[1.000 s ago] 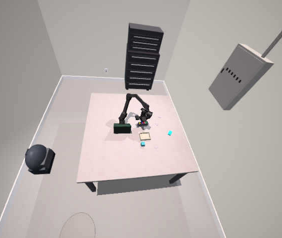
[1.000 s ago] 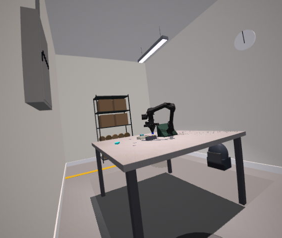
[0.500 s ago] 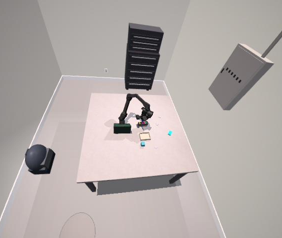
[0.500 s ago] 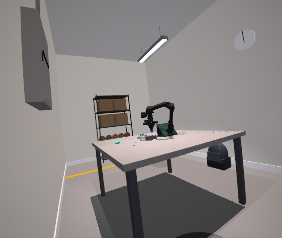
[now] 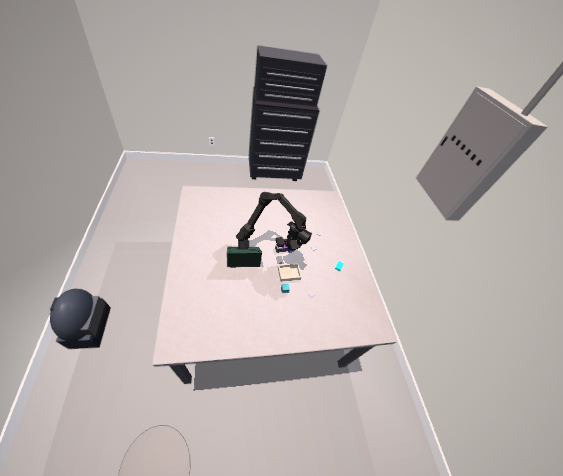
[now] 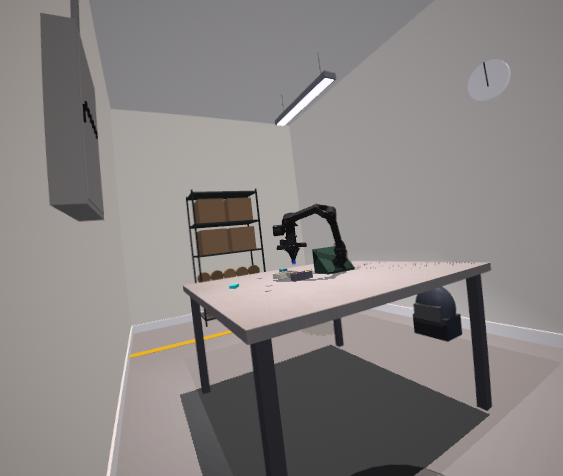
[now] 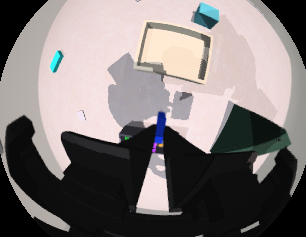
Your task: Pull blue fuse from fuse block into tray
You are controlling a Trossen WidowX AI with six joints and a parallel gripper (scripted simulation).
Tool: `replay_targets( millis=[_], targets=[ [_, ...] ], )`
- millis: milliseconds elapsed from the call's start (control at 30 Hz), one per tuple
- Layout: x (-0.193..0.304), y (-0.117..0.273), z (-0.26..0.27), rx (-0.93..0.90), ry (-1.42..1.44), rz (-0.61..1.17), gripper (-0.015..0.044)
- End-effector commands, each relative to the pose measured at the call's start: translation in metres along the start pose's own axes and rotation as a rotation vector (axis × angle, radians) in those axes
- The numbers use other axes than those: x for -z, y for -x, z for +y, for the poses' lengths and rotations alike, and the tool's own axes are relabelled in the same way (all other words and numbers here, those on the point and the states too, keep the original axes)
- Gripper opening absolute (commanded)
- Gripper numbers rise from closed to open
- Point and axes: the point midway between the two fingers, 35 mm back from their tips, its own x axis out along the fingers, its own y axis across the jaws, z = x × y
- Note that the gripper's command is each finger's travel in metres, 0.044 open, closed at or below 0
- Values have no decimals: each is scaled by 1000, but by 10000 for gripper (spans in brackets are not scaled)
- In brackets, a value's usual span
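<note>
One table (image 5: 230, 317): pale pinkish top, grey-walled room.
Fuse: blue fuse (image 7: 160, 123), slim, upright.
Jaws: gripper (image 7: 158, 134) clenched on it.
Tray (image 7: 209, 53): ahead of jaws.

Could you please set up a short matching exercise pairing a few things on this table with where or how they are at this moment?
Things:
1. blue fuse
2. tray
3. end effector
4. cyan block

States:
A. lies on the table beyond the tray
B. shut on the fuse
C. nothing in it, open side up
D. held off the table, upright

Pairs: 1-D, 2-C, 3-B, 4-A
</note>
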Motion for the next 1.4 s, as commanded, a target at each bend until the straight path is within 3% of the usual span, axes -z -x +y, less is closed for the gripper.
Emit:
replay_targets(
  millis=[0,600,1367],
  targets=[
    [-23,-1,0,5,5,-3,0],
    [-114,-8,-13,4,8,-2,0],
    [-115,-37,-13,3,8,-2,0]
  ],
)
